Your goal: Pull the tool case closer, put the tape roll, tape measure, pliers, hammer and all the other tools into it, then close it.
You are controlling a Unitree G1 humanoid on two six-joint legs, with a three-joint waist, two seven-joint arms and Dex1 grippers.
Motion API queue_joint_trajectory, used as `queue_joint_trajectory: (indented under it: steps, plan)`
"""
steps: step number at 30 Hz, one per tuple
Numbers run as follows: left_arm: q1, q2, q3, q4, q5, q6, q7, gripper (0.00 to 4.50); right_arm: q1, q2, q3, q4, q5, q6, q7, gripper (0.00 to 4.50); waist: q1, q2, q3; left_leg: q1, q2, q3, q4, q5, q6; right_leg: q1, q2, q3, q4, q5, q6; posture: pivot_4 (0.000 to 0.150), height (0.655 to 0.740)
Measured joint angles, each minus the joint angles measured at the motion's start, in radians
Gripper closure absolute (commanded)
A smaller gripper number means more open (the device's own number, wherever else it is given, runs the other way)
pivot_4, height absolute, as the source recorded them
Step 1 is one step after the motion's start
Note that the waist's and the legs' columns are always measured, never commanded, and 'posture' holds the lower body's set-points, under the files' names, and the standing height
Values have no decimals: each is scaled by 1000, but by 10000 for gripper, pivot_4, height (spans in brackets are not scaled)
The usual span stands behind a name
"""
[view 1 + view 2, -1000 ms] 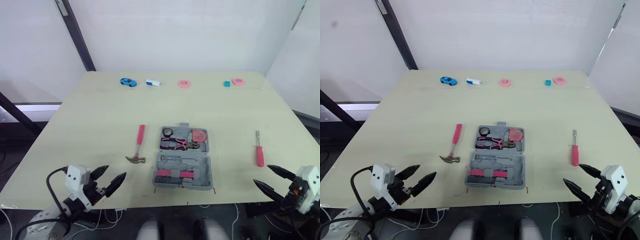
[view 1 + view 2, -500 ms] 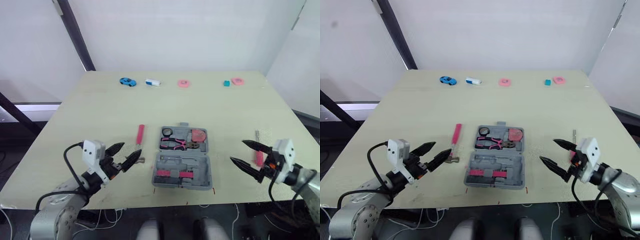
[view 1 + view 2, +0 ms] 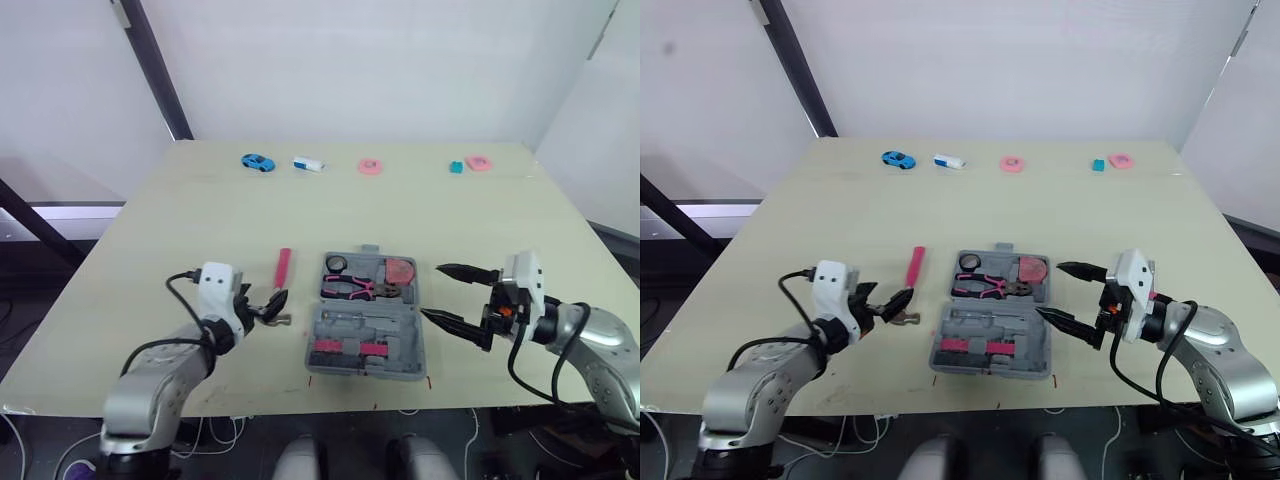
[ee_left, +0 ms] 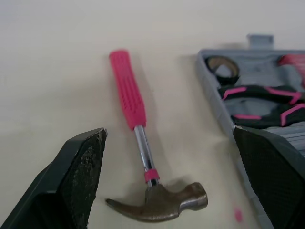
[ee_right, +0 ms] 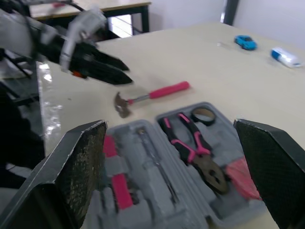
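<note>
The open tool case (image 3: 366, 325) is seen near the bench's (image 3: 200, 220) front edge, flanked by empty, wide-spread left fingers (image 3: 272, 306) at the hammer's (image 3: 283, 265) head and equally spread, empty right fingers (image 3: 432, 291).

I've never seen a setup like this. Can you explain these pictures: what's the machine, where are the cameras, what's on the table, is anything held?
It is a humanoid robot with two arms, each ending in a tool of two black fingers. The two wide pictures come from cameras in its head, looking down over a pale table. The two close pictures come from wrist cameras, looking out between each tool's fingers. In the middle lies an open grey tool case holding pliers, a tape roll and a pink tape measure. A pink-handled hammer lies beside it on the robot's left. The left tool is open by the hammer's head; the right tool is open at the case's other side. Neither holds anything. A blue toy car sits at the far edge.
</note>
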Motion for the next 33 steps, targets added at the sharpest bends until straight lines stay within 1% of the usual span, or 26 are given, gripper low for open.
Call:
queue_joint_trajectory:
  steps: [1,4,6,10,13,14,16,17,18,21,22,25,26,33]
  plan:
    - [-34,-14,-11,23,13,43,36,225,-13,-10,3,-8,6,6,1,0,0,-1,1,0,0,0,0,0,0,0,0,0,0,0,0,1500,7400]
    - [-80,-29,-27,72,40,75,74,225,-19,-14,6,-11,9,23,-1,0,-1,-2,1,0,0,-1,0,0,0,0,1,0,0,0,0,1500,7400]
    - [-152,-37,-77,159,89,88,102,225,-35,-14,17,-21,13,37,-3,0,0,-3,2,0,0,-1,0,0,0,0,1,-1,0,0,0,1500,7400]
    - [-204,-52,-128,260,143,85,105,225,-36,-19,19,-45,20,50,-9,0,-1,-4,2,0,-1,-1,0,0,0,0,0,0,0,3,-1,1500,7400]
    - [-234,-65,-140,295,165,75,104,8509,-31,-27,17,-47,20,60,-15,0,0,-4,2,0,-1,-1,0,0,0,0,0,-1,0,4,-1,1500,7400]
    - [-234,-69,-140,300,174,70,106,13151,-27,-27,17,-49,21,63,-18,0,0,-4,2,0,-1,-1,0,0,0,0,0,-1,0,4,-1,1500,7400]
    - [-234,-70,-135,304,177,69,107,20525,-24,-31,15,-49,22,64,-22,0,0,-4,2,0,-1,-1,0,0,0,0,0,-1,0,4,-1,1500,7400]
    - [-229,-73,-132,302,180,68,107,25779,-20,-35,14,-52,24,65,-23,0,0,-4,2,0,-1,-1,0,0,0,0,0,-1,0,4,-1,1500,7400]
    - [-223,-76,-131,298,185,66,107,28976,-17,-39,13,-57,26,65,-24,0,0,-4,2,0,-1,-1,0,0,0,0,0,-1,0,4,-1,1500,7400]
    - [-191,-82,-111,266,194,69,106,43740,-6,-44,13,-69,32,65,-24,0,0,-4,2,0,-1,-1,0,0,0,1,0,-1,0,4,-1,1500,7400]
    - [-185,-83,-108,257,193,70,105,44805,-3,-44,13,-69,33,65,-24,0,0,-4,2,0,-1,-1,0,0,0,1,0,-1,-1,4,-1,1500,7400]
    - [-114,-96,-91,167,192,92,108,44805,0,-44,13,-68,35,64,-23,0,-4,-4,2,0,0,-1,0,0,0,1,-1,0,-1,4,-1,1500,7400]
    - [-114,-96,-91,167,192,92,108,44805,0,-44,13,-68,35,64,-23,0,-4,-4,2,0,0,-1,0,0,0,1,-1,0,-1,4,-1,1500,7400]
    - [94,-111,10,-64,164,163,124,44805,8,-45,18,-49,30,46,-5,0,-6,-5,3,0,1,-1,-1,0,0,0,0,0,-1,1,-3,1500,7400]
